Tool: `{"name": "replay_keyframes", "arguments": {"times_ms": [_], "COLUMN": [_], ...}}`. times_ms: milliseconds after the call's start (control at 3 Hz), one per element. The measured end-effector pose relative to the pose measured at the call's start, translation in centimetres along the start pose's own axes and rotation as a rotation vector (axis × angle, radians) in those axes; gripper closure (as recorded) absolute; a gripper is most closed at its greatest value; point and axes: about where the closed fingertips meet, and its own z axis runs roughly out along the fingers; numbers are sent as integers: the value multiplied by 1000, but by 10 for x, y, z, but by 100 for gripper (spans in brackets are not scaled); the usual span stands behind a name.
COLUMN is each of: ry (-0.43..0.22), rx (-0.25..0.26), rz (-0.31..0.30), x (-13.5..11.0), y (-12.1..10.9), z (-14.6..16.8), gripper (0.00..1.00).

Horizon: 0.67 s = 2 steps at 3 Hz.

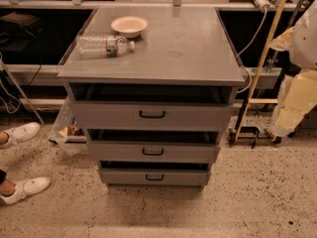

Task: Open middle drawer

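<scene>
The middle drawer (pixel 119 151) is the mid-sized grey front of a three-drawer grey metal cabinet, with a small dark loop handle (pixel 152 151) at its centre. A dark gap shows above its front. A taller drawer front (pixel 109 115) is above it and a narrower one (pixel 124 176) below. My gripper (pixel 296 100) shows only as pale white and cream shapes of the arm at the right edge. It hangs well to the right of the cabinet, apart from the handle and touching nothing.
On the cabinet top (pixel 183 48) lie a clear plastic bottle (pixel 104 45) on its side and a white bowl (pixel 129 25). A person's white shoes (pixel 22 133) (pixel 27 187) are at the left. A yellow pole (pixel 260 63) and a stand lean at the right.
</scene>
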Motion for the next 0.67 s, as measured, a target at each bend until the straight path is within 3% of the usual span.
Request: {"name": "replay_keyframes", "arguments": {"times_ms": [333,667], "ry": [0,-27], "rx": [0,8], "rz": [0,-26], "x": [0,-12], "y": [0,1], "z": [0,21], "gripper": [0,0]}}
